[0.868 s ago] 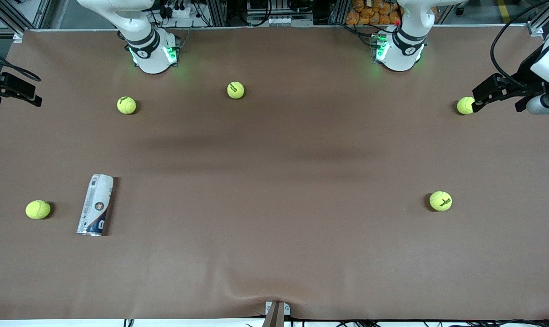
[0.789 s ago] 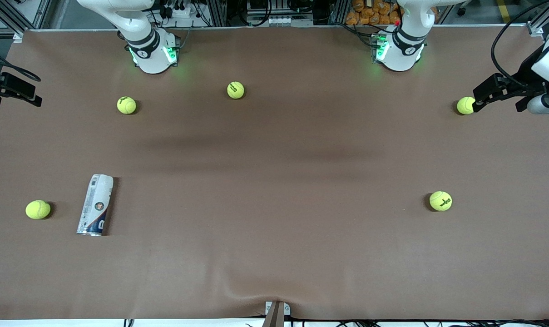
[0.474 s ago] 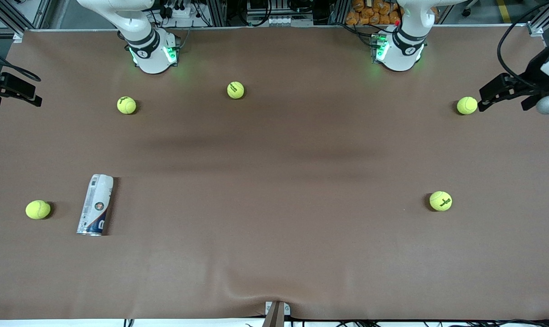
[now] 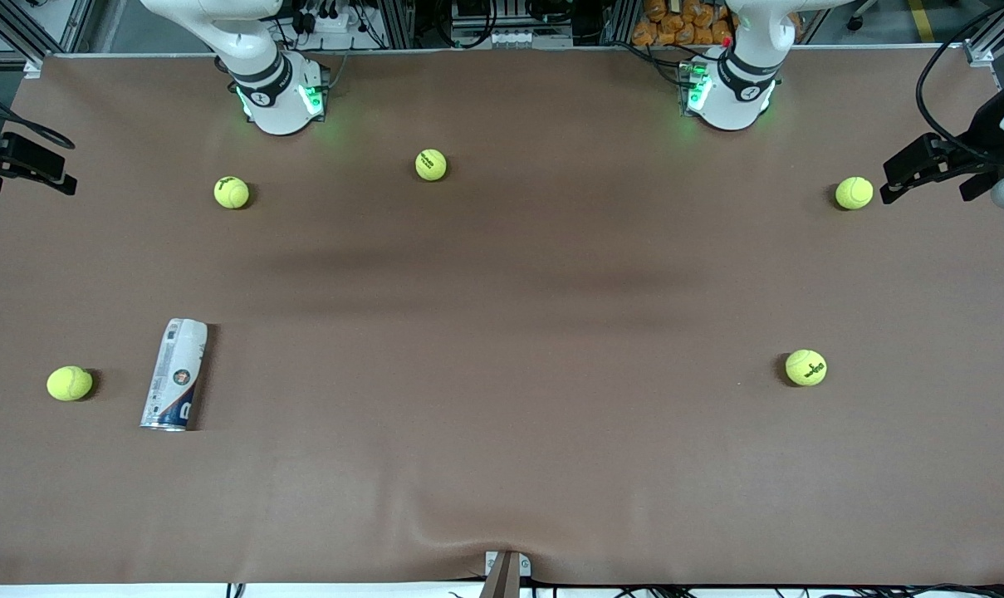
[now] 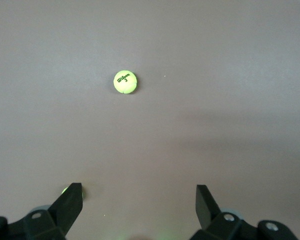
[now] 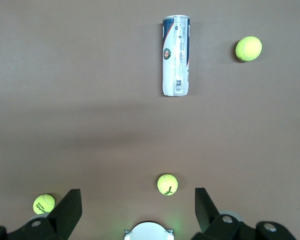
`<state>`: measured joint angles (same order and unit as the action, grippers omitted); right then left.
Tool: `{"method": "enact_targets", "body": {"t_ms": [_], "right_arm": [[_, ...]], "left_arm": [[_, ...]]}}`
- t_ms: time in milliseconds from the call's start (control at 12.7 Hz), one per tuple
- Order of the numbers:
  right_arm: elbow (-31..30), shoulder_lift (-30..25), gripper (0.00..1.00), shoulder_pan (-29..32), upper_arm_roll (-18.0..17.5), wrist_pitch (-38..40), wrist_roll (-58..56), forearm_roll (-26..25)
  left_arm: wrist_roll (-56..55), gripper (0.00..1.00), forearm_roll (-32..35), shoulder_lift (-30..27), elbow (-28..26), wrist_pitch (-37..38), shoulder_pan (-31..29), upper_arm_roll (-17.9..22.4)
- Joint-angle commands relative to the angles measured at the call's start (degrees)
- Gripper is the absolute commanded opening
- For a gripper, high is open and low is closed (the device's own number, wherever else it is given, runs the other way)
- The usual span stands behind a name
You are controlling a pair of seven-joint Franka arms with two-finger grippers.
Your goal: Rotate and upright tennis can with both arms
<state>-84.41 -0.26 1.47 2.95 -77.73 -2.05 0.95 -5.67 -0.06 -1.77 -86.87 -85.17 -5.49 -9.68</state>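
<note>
The tennis can [image 4: 174, 374] lies on its side on the brown table toward the right arm's end, silver rim toward the front camera. It also shows in the right wrist view [image 6: 175, 55], well away from the fingers. My right gripper [image 4: 53, 173] hangs high at the right arm's end of the table. It is open and empty in its wrist view [image 6: 138, 202]. My left gripper [image 4: 904, 170] hangs high at the left arm's end, beside a tennis ball [image 4: 854, 193]. It is open and empty [image 5: 138, 202].
Several yellow-green tennis balls lie about: one [image 4: 70, 383] beside the can, two [image 4: 232, 192] [image 4: 431, 164] near the right arm's base [image 4: 279, 104], two [image 4: 805, 367] toward the left arm's end. The cloth wrinkles [image 4: 435, 531] at the front edge.
My left gripper has drifted outward toward its end of the table, uncovering the ball that it partly hid. The right arm and the can have not moved.
</note>
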Motion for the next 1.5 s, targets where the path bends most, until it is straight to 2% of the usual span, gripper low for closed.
{"method": "enact_targets", "body": {"t_ms": [0,1421], "right_arm": [[0.5,-0.1,1.0,0.1,-0.1,0.5,0.8,0.3],[0.5,-0.1,1.0,0.1,-0.1,0.5,0.8,0.3]], "left_arm": [[0.1,1.0,0.6,1.1,1.4,1.2,0.2,-0.3],[-0.7,1.0,-0.1,1.2,1.3,4.2,0.7,-1.0]]}}
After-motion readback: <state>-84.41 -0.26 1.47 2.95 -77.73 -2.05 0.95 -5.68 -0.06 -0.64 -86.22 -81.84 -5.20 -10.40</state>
